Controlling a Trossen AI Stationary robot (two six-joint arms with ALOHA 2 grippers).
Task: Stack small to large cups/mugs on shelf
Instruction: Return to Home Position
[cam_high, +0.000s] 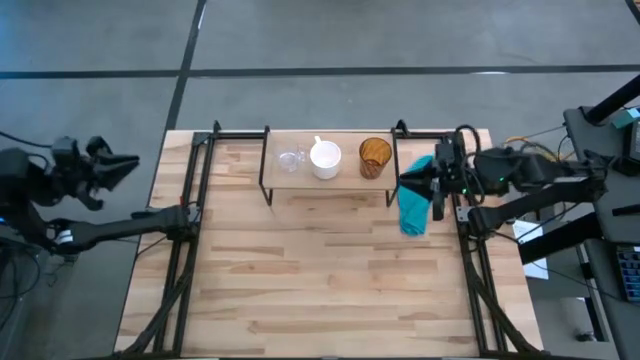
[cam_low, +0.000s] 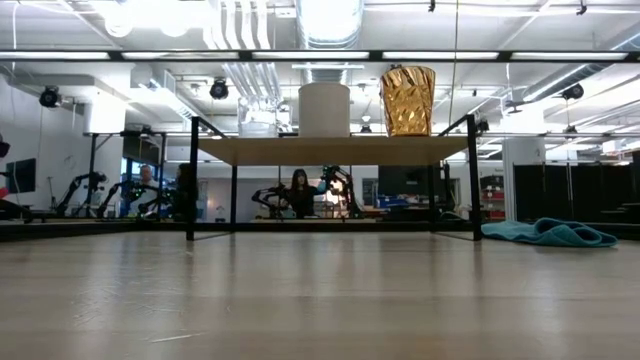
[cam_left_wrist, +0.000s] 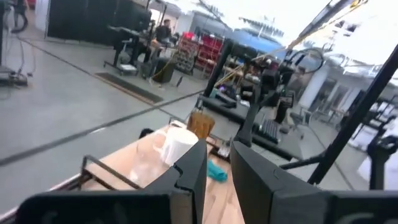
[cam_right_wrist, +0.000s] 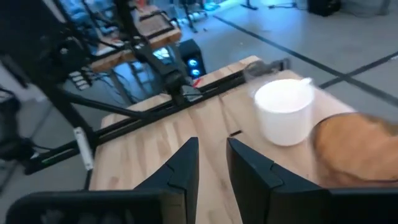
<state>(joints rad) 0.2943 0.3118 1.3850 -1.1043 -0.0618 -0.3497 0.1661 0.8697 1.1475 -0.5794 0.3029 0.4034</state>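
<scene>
Counting, we find three vessels on one shelf (cam_high: 346, 176) at the worktop's (cam_high: 320, 270) twelve o'clock: clear cup (cam_high: 291, 160), white mug (cam_high: 325, 159), amber tumbler (cam_high: 375, 157). Left claw (cam_left_wrist: 219, 155) at ten, right claw (cam_right_wrist: 212, 149) at two, both narrow, empty. Workshop beyond.

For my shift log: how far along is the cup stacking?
Done: clear glass cup, white mug and amber tumbler stand in size order on the shelf. In hand: nothing; left gripper off the table's left edge, right gripper over the teal cloth, both empty. Remaining: seemingly only parking.
</scene>
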